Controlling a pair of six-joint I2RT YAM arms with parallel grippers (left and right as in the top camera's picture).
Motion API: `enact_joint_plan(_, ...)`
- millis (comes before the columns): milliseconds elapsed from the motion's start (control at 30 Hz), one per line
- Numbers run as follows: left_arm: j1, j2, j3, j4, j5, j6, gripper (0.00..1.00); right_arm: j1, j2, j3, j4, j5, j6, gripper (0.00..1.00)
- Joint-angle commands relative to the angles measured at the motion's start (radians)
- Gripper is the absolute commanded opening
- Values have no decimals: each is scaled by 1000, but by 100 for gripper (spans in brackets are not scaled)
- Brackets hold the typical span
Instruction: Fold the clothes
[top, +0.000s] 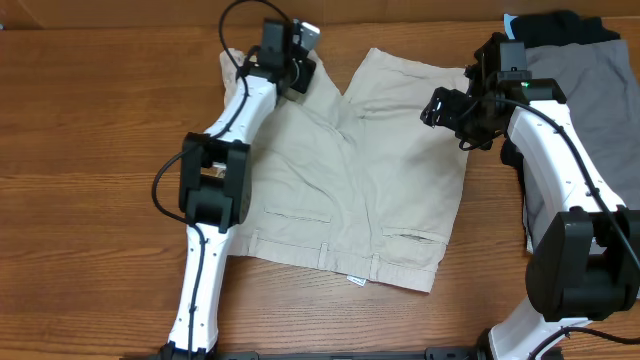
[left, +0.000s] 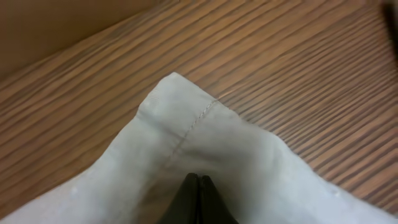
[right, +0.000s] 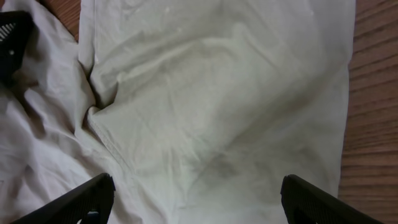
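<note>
The beige shorts (top: 370, 190) lie spread on the wooden table, waistband toward the front edge and legs toward the back. A small white label (top: 355, 281) shows at the waistband. My left gripper (top: 298, 70) is at the far hem of the left leg. In the left wrist view its fingers (left: 199, 182) are shut on the shorts (left: 186, 118), and the hem corner is raised off the wood. My right gripper (top: 442, 108) hovers over the right leg near its outer edge. In the right wrist view it is wide open (right: 197, 182) and empty above the cloth (right: 217, 93).
A grey garment (top: 590, 110) and a black garment with light-blue trim (top: 560, 28) lie at the back right, under and behind the right arm. Bare wooden table (top: 90, 150) surrounds the shorts on the left and front.
</note>
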Motion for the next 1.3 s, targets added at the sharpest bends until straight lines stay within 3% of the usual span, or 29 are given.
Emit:
enact_joint_plan(0,-45,57,1,23,15,-13,4,-3,4,-5,3,10,0,89)
enact_joint_plan(367,-74,87,24,263,31,-44,4,-3,4,-5,-9,11,-1,90)
enact_joint_plan(500,-51,85,104,227,23,-61,4,-3,4,-5,-6,11,-2,93)
enact_joint_plan(600,-25,85,217,91,-21,-85,11,-3,4,-5,6,10,-4,95)
enact_joint_plan(700,5,84,382,-121,-33,-87,48,-3,4,-4,25,10,-3,96)
enact_joint_plan(767,23,76,499,-272,-32,-88,64,-3,2,-2,40,7,-4,96)
enact_joint_plan(967,44,6,885,-779,-18,-146,100,-3,-58,44,-5,-74,-4,91)
enact_joint_plan(1100,40,-143,911,-971,-16,-146,100,13,-169,43,-67,-85,0,91)
enact_joint_plan(1267,26,-309,911,-1064,-18,-145,100,75,-323,43,-167,-73,16,92)
